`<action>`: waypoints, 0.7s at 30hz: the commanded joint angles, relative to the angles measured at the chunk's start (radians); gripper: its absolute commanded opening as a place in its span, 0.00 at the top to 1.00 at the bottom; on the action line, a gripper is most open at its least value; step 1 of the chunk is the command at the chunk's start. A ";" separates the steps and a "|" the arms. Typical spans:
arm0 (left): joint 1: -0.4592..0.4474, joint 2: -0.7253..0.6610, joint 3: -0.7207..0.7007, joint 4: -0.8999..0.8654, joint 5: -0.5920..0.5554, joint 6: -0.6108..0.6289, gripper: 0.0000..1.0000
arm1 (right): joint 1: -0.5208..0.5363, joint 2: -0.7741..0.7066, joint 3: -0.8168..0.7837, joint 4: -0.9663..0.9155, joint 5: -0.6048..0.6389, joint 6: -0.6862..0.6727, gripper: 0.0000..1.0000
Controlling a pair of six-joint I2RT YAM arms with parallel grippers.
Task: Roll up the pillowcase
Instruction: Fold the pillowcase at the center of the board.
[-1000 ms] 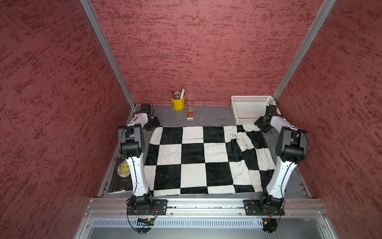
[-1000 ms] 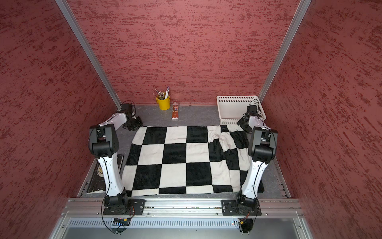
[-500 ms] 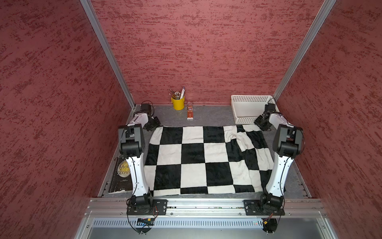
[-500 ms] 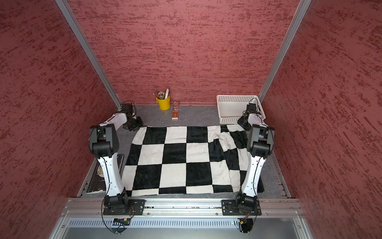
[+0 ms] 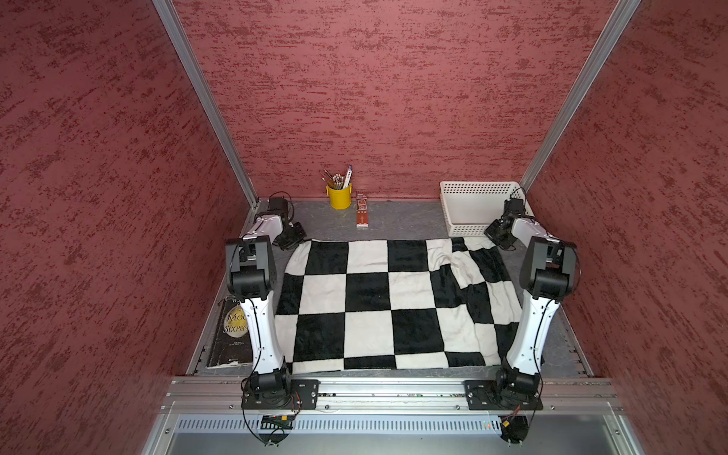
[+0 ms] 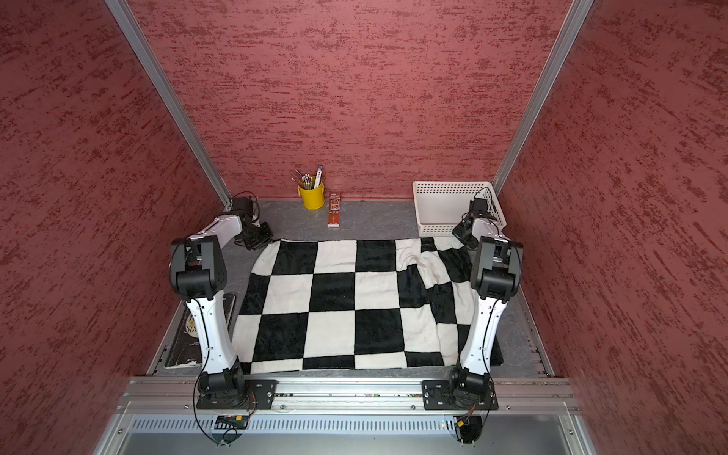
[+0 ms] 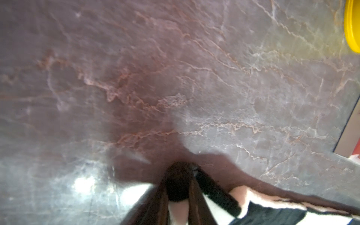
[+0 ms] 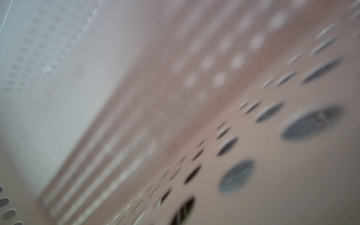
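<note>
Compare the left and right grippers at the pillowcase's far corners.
The left gripper pinches the far left corner of the pillowcase; the right gripper sits beside the basket, its hold hidden. The pillowcase lies smooth near the left gripper, rumpled near the right gripper. Both are shut.

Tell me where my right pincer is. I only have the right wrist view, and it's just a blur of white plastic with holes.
Observer: In both top views the right pincer is down at the far right corner of the pillowcase, just in front of the basket. That basket is the plastic you see.
Operator: And the left side?
Observer: The left wrist view shows the left pincer shut on the pillowcase's far left corner, with plush pinched between its fingers.
Operator: Is any roll started?
Observer: No. The pillowcase lies spread out across the table, wrinkled only on its right side.
</note>
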 commanded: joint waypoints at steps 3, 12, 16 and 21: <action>-0.006 -0.023 -0.033 0.010 0.010 -0.012 1.00 | -0.003 -0.134 -0.143 0.116 0.030 -0.022 1.00; 0.022 -0.213 -0.109 0.050 -0.006 -0.036 1.00 | -0.003 -0.383 -0.312 0.201 0.037 -0.104 1.00; 0.042 -0.267 -0.094 0.049 -0.011 -0.033 1.00 | -0.009 -0.453 -0.325 0.249 -0.007 -0.134 1.00; 0.057 -0.263 0.022 0.015 0.001 -0.022 1.00 | -0.027 -0.441 -0.236 0.241 -0.081 -0.147 1.00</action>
